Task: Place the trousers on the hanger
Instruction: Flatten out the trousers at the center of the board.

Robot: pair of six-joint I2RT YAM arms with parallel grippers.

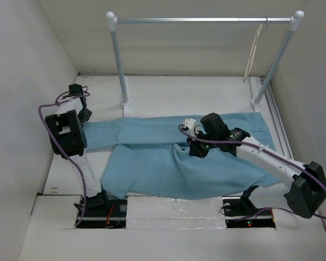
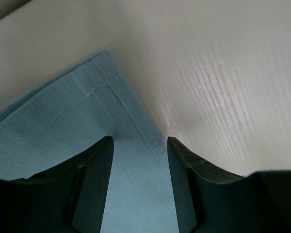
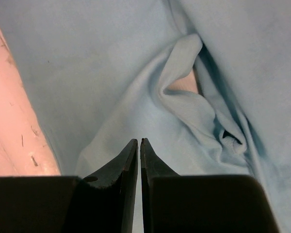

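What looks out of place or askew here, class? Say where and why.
The trousers lie rumpled on the table, legs splayed apart, with a bunched fold ahead of the right gripper. The hanger hangs bare on the rail. Nothing looks damaged.

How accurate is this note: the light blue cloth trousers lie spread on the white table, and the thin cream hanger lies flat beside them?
Not quite: the thin cream hanger hangs from the silver rail, near its right end, as the top external view shows. The light blue cloth trousers do lie spread on the white table.
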